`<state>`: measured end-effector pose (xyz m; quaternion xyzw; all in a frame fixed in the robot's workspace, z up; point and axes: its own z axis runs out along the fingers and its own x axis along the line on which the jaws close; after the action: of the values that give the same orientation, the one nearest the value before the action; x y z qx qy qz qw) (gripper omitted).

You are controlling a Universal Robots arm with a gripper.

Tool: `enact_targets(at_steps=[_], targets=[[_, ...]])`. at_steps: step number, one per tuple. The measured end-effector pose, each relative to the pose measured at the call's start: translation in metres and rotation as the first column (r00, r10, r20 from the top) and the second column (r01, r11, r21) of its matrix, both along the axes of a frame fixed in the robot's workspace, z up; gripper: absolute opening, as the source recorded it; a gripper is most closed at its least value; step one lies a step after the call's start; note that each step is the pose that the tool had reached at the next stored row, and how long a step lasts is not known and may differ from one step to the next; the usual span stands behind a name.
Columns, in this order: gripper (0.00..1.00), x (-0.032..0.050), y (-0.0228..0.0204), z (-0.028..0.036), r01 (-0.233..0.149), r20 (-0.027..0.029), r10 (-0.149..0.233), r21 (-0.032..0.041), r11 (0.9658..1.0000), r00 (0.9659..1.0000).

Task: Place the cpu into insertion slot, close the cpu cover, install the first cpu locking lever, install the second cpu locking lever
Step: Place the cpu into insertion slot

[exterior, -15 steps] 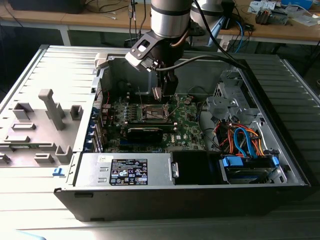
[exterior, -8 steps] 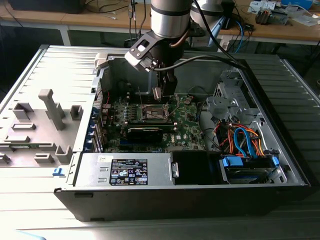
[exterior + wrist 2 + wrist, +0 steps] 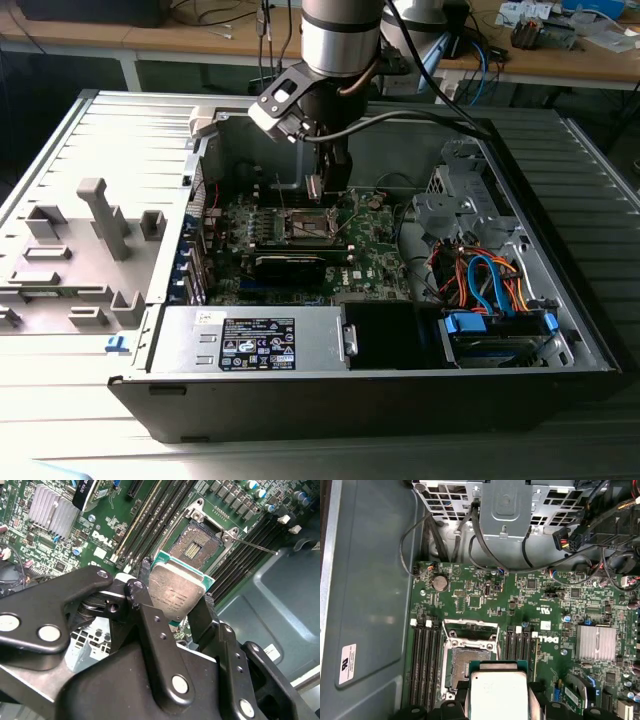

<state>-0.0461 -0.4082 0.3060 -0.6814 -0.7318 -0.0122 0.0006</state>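
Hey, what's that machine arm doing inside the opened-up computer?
The robot arm's pincer is shut on the cpu, a small silvery square chip, gripping it by two opposite edges. It holds the chip above the green circuit board inside the open computer case. The insertion slot lies uncovered close by, its dark centre showing. The chip is not yet seated in it.

Exterior view: high, well back, slanting down into whole open computer case point(image 3: 400, 400). Both wrist views: close over green board point(image 3: 465, 580), facing down past gripper point(image 3: 176, 584) and held cpu point(image 3: 499, 695), from opposite sides. Shared by all three: insertion slot point(image 3: 308, 228).
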Motion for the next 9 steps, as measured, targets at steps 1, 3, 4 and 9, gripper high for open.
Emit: enact_targets(at_steps=[1, 3, 4, 9], targets=[[0.55, 0.0000, 0.0000, -0.0001, 0.004, 0.0000, -0.004, 0.0000, 1.0000, 1.0000], [0.55, 0.0000, 0.0000, -0.0003, 0.013, 0.0000, -0.013, 0.0000, 0.9999, 0.9999], [0.55, 0.0000, 0.0000, -0.0004, 0.020, 0.0000, -0.020, 0.0000, 0.9998, 0.9998], [0.55, 0.0000, 0.0000, -0.0011, 0.029, 0.0000, -0.029, 0.0001, 0.9996, 0.9996]])
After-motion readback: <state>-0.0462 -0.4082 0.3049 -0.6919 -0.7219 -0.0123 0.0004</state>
